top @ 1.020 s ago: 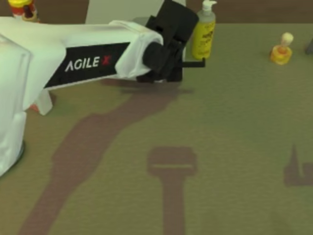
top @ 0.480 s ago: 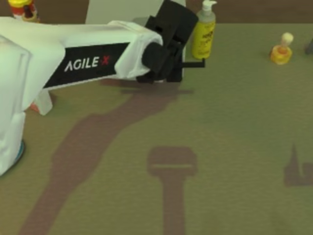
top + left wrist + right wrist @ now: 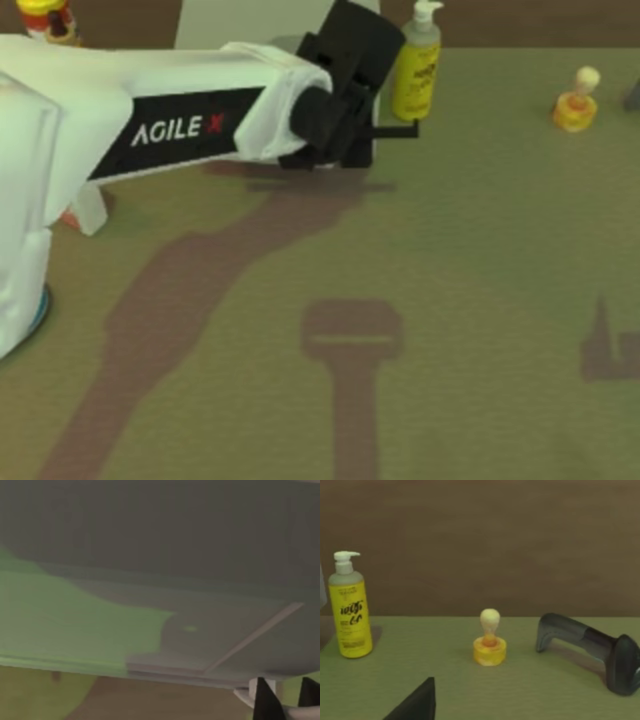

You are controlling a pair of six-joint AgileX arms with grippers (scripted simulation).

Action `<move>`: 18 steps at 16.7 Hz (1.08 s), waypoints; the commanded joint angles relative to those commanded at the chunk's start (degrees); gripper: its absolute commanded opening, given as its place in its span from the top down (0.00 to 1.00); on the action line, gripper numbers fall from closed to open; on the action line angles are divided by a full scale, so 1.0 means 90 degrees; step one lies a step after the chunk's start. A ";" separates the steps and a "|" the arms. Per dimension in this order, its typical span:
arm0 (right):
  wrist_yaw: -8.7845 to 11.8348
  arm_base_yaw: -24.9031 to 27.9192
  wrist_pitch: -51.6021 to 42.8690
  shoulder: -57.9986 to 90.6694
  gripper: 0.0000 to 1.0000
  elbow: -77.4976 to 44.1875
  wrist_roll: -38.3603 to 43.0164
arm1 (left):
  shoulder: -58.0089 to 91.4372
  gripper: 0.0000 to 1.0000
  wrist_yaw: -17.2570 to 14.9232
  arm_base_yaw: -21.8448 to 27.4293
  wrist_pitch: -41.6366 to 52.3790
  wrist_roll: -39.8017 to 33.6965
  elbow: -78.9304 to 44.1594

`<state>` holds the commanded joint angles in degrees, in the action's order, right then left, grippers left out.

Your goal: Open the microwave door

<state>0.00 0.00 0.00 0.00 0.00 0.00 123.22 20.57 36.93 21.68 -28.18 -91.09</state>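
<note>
While left gripper [image 3: 345,110] meets microwave [image 3: 250,22], jaws perhaps shut, unclear, olive table [image 3: 480,260], brown wall [image 3: 480,540]

White left arm stretches level across the top view's upper left, its black pincer [image 3: 398,128] at the far end.
</note>
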 joint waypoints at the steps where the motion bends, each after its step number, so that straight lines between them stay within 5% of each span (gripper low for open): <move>1: 0.0000 0.0000 0.0000 0.0000 0.00 0.0000 0.0000 | 0.0000 1.00 0.0000 0.0000 0.0000 0.0000 0.0000; 18: 0.0000 0.0000 0.0000 0.0000 0.00 0.0000 0.0000 | -0.0285 1.00 -0.0242 -0.0042 -0.0303 0.0350 0.0471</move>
<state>0.00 0.00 0.00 0.00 0.00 0.00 120.66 18.40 36.56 18.95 -25.03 -86.85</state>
